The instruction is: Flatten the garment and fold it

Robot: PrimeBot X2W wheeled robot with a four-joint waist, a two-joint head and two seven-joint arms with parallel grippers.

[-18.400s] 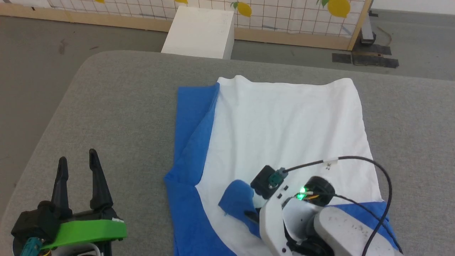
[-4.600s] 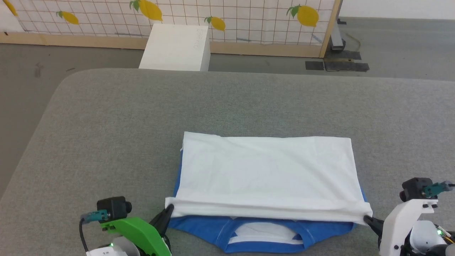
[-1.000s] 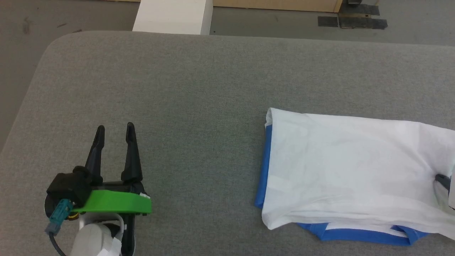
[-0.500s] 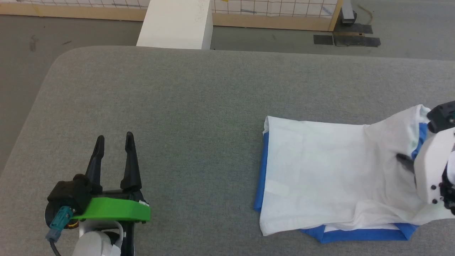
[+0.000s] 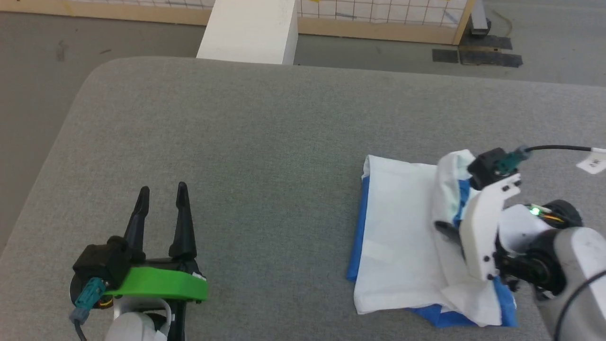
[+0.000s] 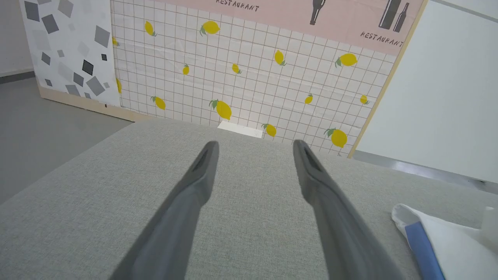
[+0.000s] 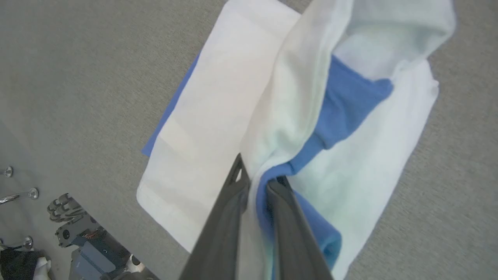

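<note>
the fingers (image 5: 182, 218) of our left gripper (image 5: 163, 189) stand spread wide with nothing between them, low at the near left of the grey padded table (image 5: 236, 132) in the head view. they point toward the far edge. the garment (image 5: 397, 222) lies on the near right part of the table, well apart from that gripper. its left part lies flat, white on top, with a blue edge showing along its left side and near edge. our right gripper (image 5: 442, 228) is clamped on the garment's right part and holds a bunched fold of white and blue cloth up off the table, above the flat part. a white box (image 5: 251, 28) stands on the floor beyond the far edge.

in the left wrist view we see the two fingers far apart over bare grey padding. a corner of the garment shows to the right, and a lemon-print wall panel (image 6: 253, 77) rises beyond the table.

in the right wrist view the two fingers are pressed close together, pinching layers of white and blue cloth between them. the raised fold drapes away from the tips, and the flat white part lies on the table below.
</note>
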